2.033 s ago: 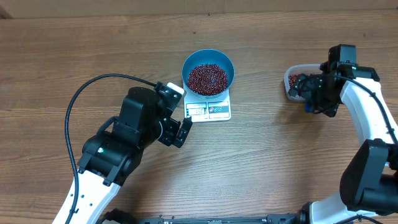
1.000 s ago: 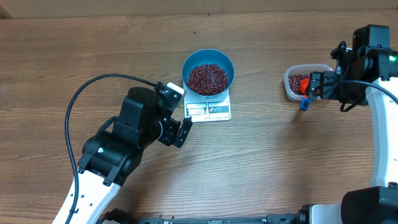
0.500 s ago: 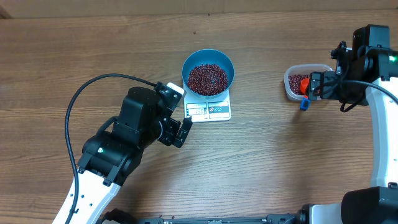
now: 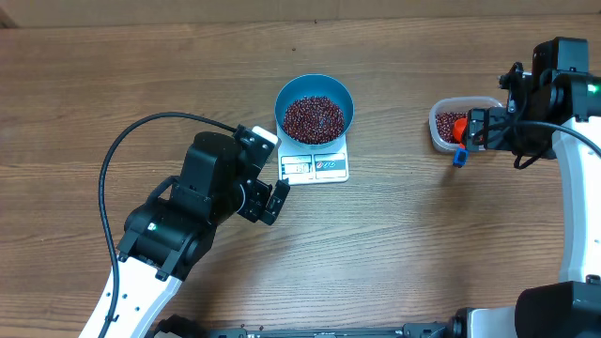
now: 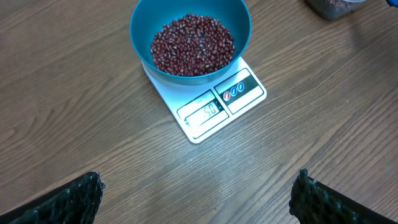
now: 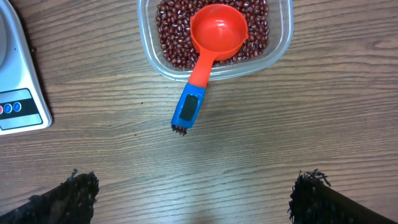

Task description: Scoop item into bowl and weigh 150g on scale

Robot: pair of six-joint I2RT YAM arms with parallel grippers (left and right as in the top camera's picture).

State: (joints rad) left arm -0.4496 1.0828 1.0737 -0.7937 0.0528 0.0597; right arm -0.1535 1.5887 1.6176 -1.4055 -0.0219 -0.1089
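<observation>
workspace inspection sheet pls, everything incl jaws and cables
surface: wood-grain table
job's things: blue bowl full of beans, standing on the white scale
clutter: clear tub holding more beans; orange-red scoop lying in it, blue handle out over the rim
jaws: left jaws open, empty; right jaws open, empty
cables: black cable loops out beside the left arm
surroundings: nothing seen

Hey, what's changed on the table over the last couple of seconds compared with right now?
The right gripper rose higher at the clear tub and now hangs open, covering less of the orange-red scoop, which lies on the tub's beans with its blue handle over the rim. Unchanged: the left gripper, open, and the blue bowl of beans on the scale.
</observation>
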